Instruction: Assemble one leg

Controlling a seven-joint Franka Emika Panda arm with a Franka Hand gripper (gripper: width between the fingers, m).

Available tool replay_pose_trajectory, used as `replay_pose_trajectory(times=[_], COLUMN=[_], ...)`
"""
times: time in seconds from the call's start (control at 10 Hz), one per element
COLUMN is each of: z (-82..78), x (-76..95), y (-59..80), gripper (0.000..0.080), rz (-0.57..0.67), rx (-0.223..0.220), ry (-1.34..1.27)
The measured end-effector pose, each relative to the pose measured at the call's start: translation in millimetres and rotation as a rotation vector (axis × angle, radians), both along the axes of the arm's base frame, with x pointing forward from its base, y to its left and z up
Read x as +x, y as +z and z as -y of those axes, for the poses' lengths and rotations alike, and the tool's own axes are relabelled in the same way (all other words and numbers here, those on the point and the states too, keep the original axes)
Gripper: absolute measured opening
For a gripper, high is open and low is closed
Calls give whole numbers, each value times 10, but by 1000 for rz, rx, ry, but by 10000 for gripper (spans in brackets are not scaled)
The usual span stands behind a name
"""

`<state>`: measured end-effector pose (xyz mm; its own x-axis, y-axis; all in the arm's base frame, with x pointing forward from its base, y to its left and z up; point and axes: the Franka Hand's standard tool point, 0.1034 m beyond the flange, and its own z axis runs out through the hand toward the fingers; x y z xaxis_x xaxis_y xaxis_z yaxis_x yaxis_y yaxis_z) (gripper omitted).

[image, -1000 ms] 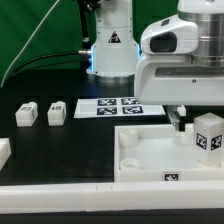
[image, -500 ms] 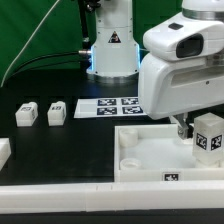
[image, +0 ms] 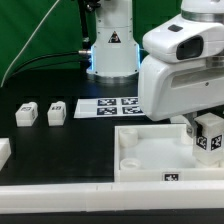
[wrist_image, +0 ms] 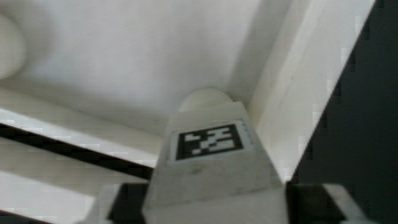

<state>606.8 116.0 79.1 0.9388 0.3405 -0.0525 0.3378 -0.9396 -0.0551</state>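
From the wrist view, the gripper [wrist_image: 217, 205] is closing on the leg [wrist_image: 210, 140]. A dark finger flanks each side of the white block, and its black-and-white tag faces the camera. The leg's long axis runs straight out along the gripper's own reach, tapering away towards the white panel [wrist_image: 107, 55] below it. Its far tip sits right over the spot where two of the panel's raised rims meet, so that corner is what the leg is aimed at. The tip hides whatever socket lies there. The leg already touches the panel. In the exterior view the leg stands upright at the panel's near corner on the exterior view's right, tucked against the arm's white body. Judging from this, the coming move is to turn the leg about that upright axis to screw it in at the corner, with little sideways correction needed. A slight tilt could catch the tip on the rim. Farther off, on the black worktop [image: 60, 140], the marker board [image: 110, 106] lies flat beyond the panel. Two spare legs [image: 57, 112] rest well apart from the gripper, on the exterior view's left.
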Motion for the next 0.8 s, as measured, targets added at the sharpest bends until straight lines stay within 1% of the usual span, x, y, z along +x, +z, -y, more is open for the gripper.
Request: replay_pose_trajectory(times=[0.1, 0.4, 0.5, 0.8], z=[0, -1, -4, -1], x=[0, 0, -1, -3], y=[0, 0, 0, -10], gripper=[290, 290, 290, 291], rz=[0, -1, -3, -2], rx=[0, 0, -1, -14], ry=[0, -12, -67, -479])
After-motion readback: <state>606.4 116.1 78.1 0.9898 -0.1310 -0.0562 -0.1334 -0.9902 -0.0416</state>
